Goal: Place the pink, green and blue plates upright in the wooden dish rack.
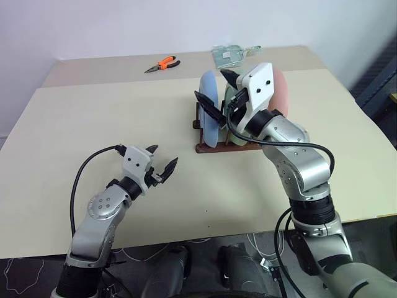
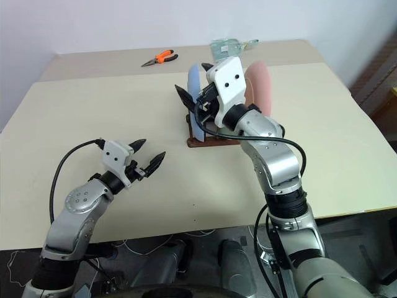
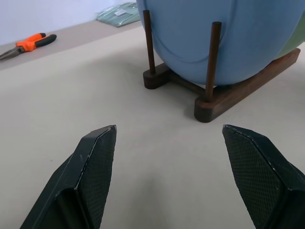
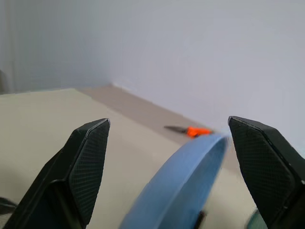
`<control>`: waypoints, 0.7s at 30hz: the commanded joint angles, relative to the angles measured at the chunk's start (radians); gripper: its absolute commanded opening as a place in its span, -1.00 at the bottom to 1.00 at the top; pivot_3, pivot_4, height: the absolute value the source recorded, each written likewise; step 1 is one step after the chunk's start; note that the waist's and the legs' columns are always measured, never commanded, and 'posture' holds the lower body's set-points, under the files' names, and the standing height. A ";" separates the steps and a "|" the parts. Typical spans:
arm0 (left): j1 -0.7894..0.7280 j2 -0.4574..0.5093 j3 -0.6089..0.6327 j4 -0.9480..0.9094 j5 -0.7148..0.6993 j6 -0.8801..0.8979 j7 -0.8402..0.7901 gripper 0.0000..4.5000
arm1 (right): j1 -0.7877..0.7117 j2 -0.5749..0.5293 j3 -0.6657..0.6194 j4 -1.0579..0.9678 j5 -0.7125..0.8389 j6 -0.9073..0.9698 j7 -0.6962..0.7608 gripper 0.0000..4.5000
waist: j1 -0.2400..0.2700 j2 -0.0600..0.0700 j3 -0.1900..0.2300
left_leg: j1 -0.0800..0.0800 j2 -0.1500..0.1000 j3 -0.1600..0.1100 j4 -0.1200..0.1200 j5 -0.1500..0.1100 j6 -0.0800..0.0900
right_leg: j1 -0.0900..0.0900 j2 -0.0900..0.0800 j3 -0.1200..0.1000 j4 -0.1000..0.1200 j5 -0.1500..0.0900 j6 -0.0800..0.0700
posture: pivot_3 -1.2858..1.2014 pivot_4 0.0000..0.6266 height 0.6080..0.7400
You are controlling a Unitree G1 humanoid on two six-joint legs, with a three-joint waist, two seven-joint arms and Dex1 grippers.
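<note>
L tool (image 1: 162, 162) wide, empty; R tool (image 4: 167, 162) wide above blue plate (image 3: 228, 38) in rack (image 3: 224, 98).

I saw the blue plate (image 1: 209, 108), green plate (image 1: 230, 102) and pink plate (image 2: 260, 81) standing upright between the pegs of the dark wooden dish rack (image 3: 224, 98) mid-table.

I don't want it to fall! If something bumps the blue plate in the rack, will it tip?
Probably not much: the blue plate stands upright between thin pegs of the wooden dish rack. It looks stiff and smooth, so maybe slippery. A sideways nudge might rock it or make it roll.
</note>
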 commanded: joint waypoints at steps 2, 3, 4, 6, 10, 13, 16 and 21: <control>-0.021 0.013 0.072 0.017 0.010 -0.039 0.019 0.63 | -0.054 -0.128 -0.211 0.006 0.056 -0.057 0.066 0.79 | 0.007 0.000 0.000 | 0.000 0.000 0.000 0.000 0.000 0.000 | 0.000 0.000 -0.001 0.000 0.000 0.000 | 0.03 -0.52 0.83; -0.022 0.024 0.096 0.042 0.015 -0.050 0.022 0.63 | -0.032 -0.178 -0.265 0.026 0.074 -0.054 0.093 0.79 | 0.007 -0.001 0.000 | -0.001 0.000 -0.001 0.001 0.000 0.000 | 0.001 0.000 -0.002 -0.001 0.000 0.000 | 0.03 -0.52 0.83; -0.022 0.034 0.118 0.064 0.018 -0.061 0.024 0.63 | -0.005 -0.221 -0.304 0.042 0.085 -0.051 0.119 0.79 | 0.010 -0.001 0.000 | 0.000 0.000 -0.001 0.001 0.000 0.001 | 0.002 0.000 -0.003 -0.002 0.000 0.000 | 0.03 -0.52 0.83; -0.025 0.051 0.150 0.104 0.024 -0.079 0.028 0.63 | 0.060 -0.301 -0.374 0.080 0.102 -0.058 0.174 0.79 | 0.008 -0.001 0.000 | 0.000 0.000 -0.001 0.001 -0.001 0.002 | 0.002 -0.001 -0.003 -0.003 0.000 0.000 | 0.03 -0.52 0.83; -0.028 0.106 0.197 0.201 0.044 -0.136 0.004 0.63 | 0.240 -0.383 -0.501 0.161 0.157 -0.062 0.271 0.79 | 0.003 0.000 0.000 | -0.001 0.000 -0.001 0.000 -0.001 0.002 | 0.002 -0.001 -0.002 -0.004 -0.001 0.000 | 0.03 -0.52 0.83; -0.020 0.121 0.211 0.236 0.040 -0.158 -0.015 0.63 | 0.370 -0.388 -0.513 0.182 0.172 -0.070 0.326 0.79 | 0.000 0.004 0.001 | 0.000 0.000 0.003 0.000 -0.001 0.003 | 0.001 -0.002 0.000 -0.003 -0.001 0.000 | 0.03 -0.52 0.83; -0.001 0.118 0.197 0.223 0.043 -0.150 -0.023 0.63 | 0.447 -0.377 -0.510 0.235 0.170 -0.101 0.363 0.79 | 0.001 0.004 0.001 | 0.000 0.002 0.004 0.001 -0.001 0.003 | 0.001 -0.002 0.000 -0.003 -0.001 0.000 | 0.03 -0.52 0.83; 0.062 0.111 0.188 0.190 0.035 -0.137 -0.051 0.63 | 0.501 -0.347 -0.439 0.236 0.149 -0.140 0.386 0.79 | 0.000 0.004 0.001 | 0.000 0.002 0.004 0.001 -0.002 0.003 | 0.001 -0.002 0.000 -0.002 -0.001 0.000 | 0.03 -0.52 0.83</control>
